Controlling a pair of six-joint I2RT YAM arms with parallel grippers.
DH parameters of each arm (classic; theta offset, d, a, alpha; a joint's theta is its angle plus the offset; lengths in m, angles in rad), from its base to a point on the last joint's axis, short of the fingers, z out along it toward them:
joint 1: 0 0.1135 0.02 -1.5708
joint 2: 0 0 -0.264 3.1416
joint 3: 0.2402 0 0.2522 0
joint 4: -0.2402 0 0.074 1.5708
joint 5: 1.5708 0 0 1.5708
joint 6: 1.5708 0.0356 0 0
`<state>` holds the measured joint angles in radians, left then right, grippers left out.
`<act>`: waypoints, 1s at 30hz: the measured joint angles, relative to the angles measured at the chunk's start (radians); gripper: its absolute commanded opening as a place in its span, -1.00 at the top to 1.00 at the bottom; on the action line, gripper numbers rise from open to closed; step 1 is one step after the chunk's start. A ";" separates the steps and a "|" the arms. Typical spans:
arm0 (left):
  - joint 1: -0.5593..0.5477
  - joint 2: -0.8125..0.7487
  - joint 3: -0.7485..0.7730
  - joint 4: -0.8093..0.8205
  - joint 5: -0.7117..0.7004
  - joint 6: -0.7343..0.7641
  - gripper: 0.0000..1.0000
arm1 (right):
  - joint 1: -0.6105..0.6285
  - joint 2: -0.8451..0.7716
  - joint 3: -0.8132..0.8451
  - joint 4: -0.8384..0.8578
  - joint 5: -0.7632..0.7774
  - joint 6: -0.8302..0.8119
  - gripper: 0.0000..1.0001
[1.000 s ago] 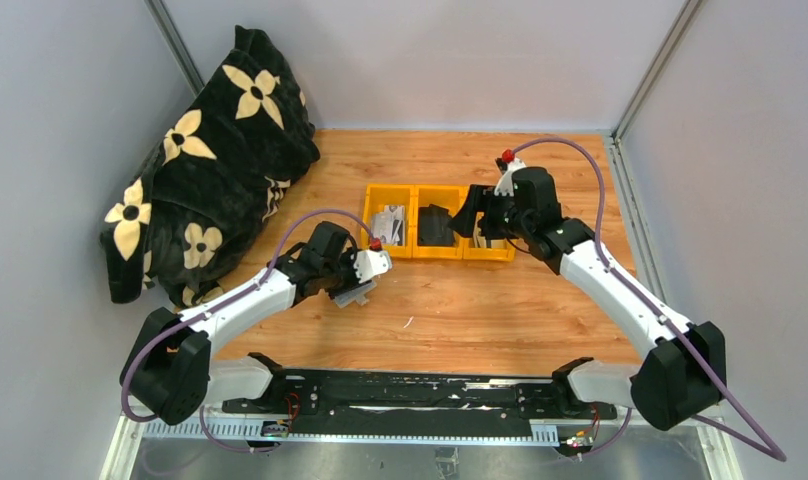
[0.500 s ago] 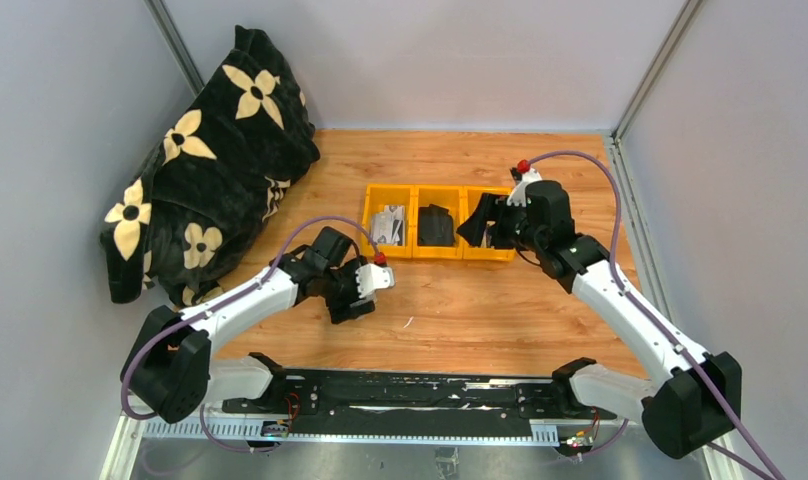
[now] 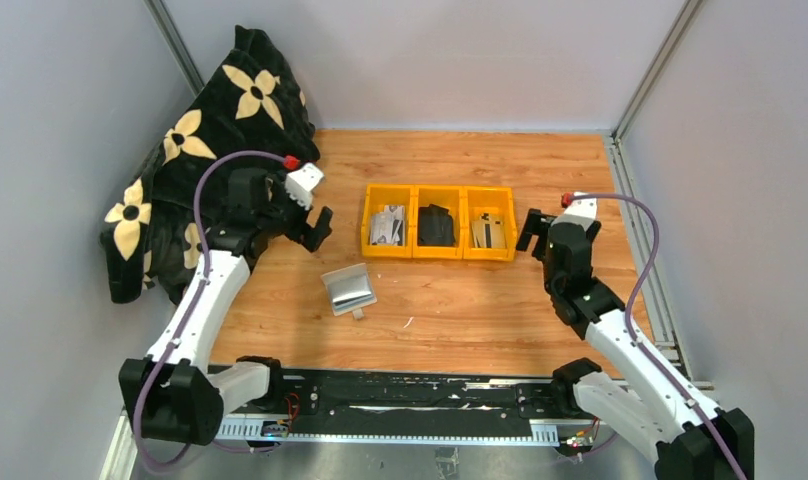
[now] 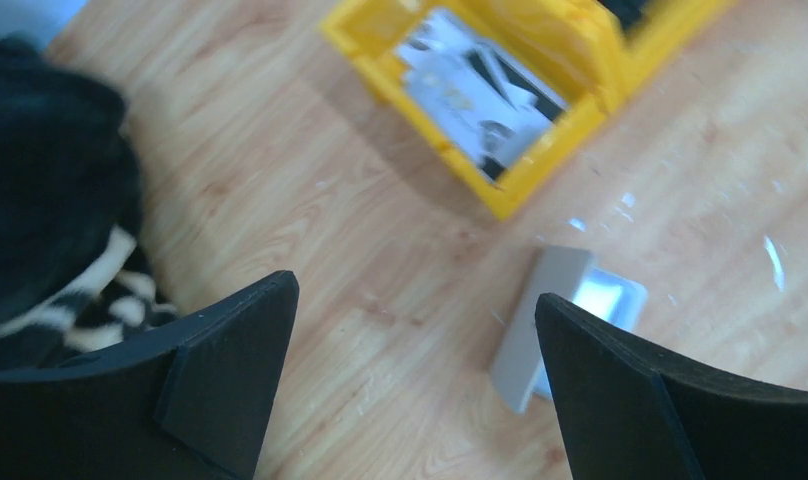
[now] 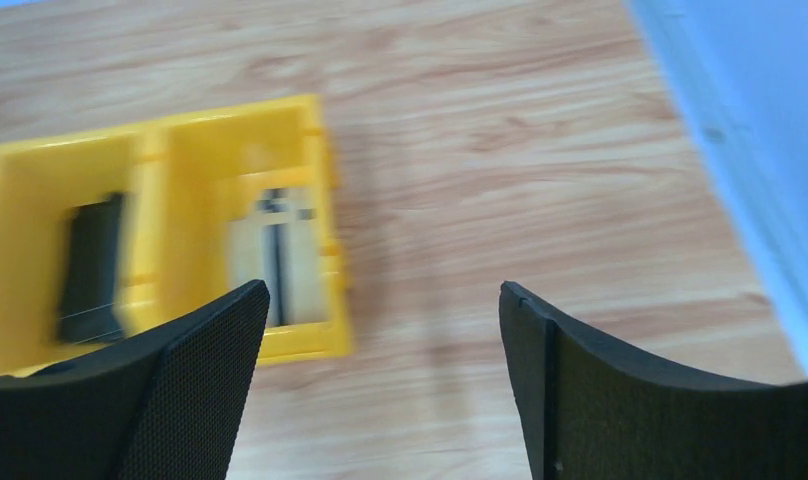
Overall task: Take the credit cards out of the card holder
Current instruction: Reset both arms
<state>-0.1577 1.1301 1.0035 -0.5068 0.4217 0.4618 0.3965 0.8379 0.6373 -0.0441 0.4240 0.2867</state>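
The card holder [image 3: 348, 290] lies open on the wood table, silvery inside up, its snap tab toward the near edge. In the left wrist view the card holder [image 4: 565, 318] rests just past my right fingertip. Grey-white credit cards [image 3: 388, 225] fill the left yellow bin, and one more card [image 3: 490, 232] lies in the right bin. My left gripper [image 3: 315, 228] hangs open and empty, up and left of the holder, beside the blanket. My right gripper [image 3: 532, 232] is open and empty just right of the bins. From the right wrist, the card [image 5: 275, 255] shows in its bin.
Three joined yellow bins [image 3: 437, 253] stand mid-table; the middle one holds a black item [image 3: 437, 224]. A black blanket with cream flowers [image 3: 210, 130] is heaped at the far left. Grey walls close in the table on three sides.
My left gripper opened and let go of the card holder, which now lies on the table; the arm swung back and left toward the blanket. My right gripper drew back right, away from above the right bin.
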 measured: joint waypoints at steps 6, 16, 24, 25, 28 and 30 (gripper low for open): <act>0.196 0.004 -0.345 0.365 -0.017 -0.189 -1.00 | -0.101 0.027 -0.193 0.208 0.260 -0.119 -0.78; 0.196 0.085 -0.677 0.982 -0.097 -0.337 -1.00 | -0.238 0.245 -0.380 0.598 0.292 -0.195 -0.79; 0.196 0.196 -0.875 1.493 -0.172 -0.384 -1.00 | -0.260 0.446 -0.469 0.966 0.175 -0.277 -0.80; 0.195 0.212 -0.885 1.534 -0.174 -0.386 -1.00 | -0.261 0.464 -0.475 0.995 0.136 -0.296 -0.81; 0.192 0.242 -0.882 1.579 -0.192 -0.389 -1.00 | -0.259 0.550 -0.478 1.109 0.044 -0.352 -0.87; 0.183 0.242 -0.847 1.559 -0.226 -0.393 -1.00 | -0.259 0.607 -0.470 1.135 0.025 -0.369 -0.87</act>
<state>0.0250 1.3720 0.1562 1.0523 0.1959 0.0692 0.1375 1.4448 0.1669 1.0904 0.4492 -0.0826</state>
